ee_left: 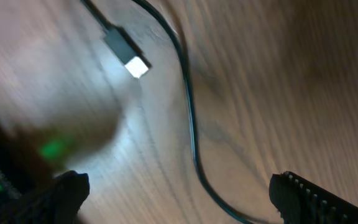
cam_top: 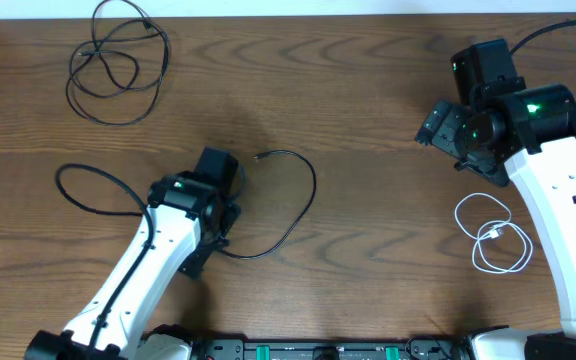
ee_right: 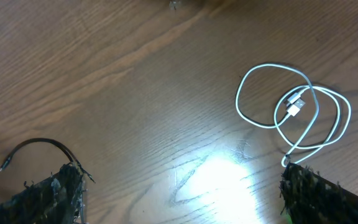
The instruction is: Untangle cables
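Now, left end effector (ee_left: 179, 183) wide, over cable (ee_left: 188, 106)

Tabletop (cam_top: 368, 90): brown wood grain is showing, smooth, catching a soft sheen under the light.
White cable (ee_right: 296, 107): smooth, plastic-looking jacket is gleaming slightly.
Black cable (ee_left: 191, 118): thin, smooth sheath is shining faintly.
Plug (ee_left: 128, 53): black casing; metal tip is glinting bright.
Right end effector (ee_right: 179, 186): pads (ee_right: 58, 190) are looking black, rough, matt.
Arm shell (cam_top: 138, 270): white plastic is looking smooth.
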`<state>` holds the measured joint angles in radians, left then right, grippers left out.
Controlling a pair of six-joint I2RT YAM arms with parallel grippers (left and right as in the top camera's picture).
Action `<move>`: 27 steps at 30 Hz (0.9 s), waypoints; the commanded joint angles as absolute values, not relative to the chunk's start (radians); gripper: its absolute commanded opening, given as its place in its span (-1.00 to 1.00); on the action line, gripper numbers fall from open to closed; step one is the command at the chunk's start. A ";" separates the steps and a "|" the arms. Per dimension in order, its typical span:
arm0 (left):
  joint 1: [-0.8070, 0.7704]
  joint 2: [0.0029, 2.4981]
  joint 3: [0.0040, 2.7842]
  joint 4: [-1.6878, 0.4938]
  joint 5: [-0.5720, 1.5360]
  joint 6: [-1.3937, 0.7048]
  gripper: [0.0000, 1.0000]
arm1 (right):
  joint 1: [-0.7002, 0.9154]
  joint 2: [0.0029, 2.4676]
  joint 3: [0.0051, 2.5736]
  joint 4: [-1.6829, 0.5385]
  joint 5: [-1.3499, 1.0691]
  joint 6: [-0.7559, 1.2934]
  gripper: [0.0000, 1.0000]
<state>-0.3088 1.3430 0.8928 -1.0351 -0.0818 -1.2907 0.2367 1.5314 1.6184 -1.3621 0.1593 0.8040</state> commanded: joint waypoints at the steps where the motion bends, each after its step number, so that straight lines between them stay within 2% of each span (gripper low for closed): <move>1: -0.285 1.354 0.858 -0.994 -0.044 -1.311 0.96 | 0.234 1.534 1.621 -1.362 0.165 0.807 0.99; 2: -0.270 1.354 0.855 -0.985 -0.044 -1.311 0.98 | 0.234 1.534 1.621 -1.362 0.165 0.807 0.98; 7: -0.169 1.354 0.854 -0.977 -0.039 -1.287 0.64 | 0.234 1.534 1.621 -1.362 0.165 0.807 0.99; 12: -0.098 1.366 0.854 -0.965 -0.010 -1.230 0.61 | 0.234 1.534 1.621 -1.362 0.165 0.807 0.99; 23: -0.097 1.485 0.842 -0.908 0.044 -1.231 0.57 | 0.234 1.534 1.621 -1.362 0.165 0.807 0.98; 27: -0.096 1.524 0.836 -0.861 0.045 -1.227 0.46 | 0.234 1.534 1.621 -1.362 0.165 0.807 0.99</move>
